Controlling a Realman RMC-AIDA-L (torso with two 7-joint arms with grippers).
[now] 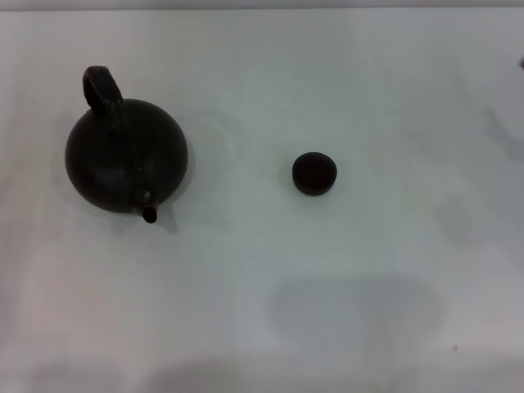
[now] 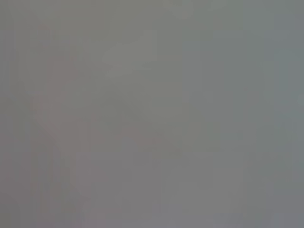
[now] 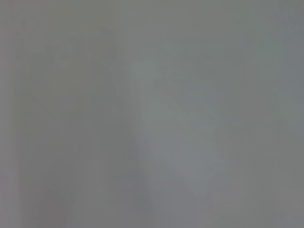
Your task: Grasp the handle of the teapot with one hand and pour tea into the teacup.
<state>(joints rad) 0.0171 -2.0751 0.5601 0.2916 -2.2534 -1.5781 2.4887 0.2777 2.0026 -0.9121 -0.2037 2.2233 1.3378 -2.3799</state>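
The teapot (image 1: 125, 158) is a large, round, dark brown-black pot with a smooth domed body that reads almost as a full circle from the head view. It stands upright on the pale white table (image 1: 368, 278). Its handle (image 1: 101, 88), a thick dark arch with a faint reddish tint, rises from the far side of the body and leans slightly to the robot's left. The short curved spout (image 1: 149, 212) sticks out from the near edge of the body, its small open mouth turned toward the robot and a little to the right. The pot's long axis therefore runs from the handle at the far end to the spout at the near end, tilted a touch off straight. The lid cannot be made out against the dark body.

The teacup (image 1: 314, 173) is a small, round, dark brown cup with no handle, far smaller than the teapot. It stands upright to the right of the teapot, well apart from it and about level with the pot's lower half. The spout does not aim at it.

No arm or gripper appears in the head view, and both wrist views show only a featureless grey field, so whether either claw is spread or closed cannot be told.
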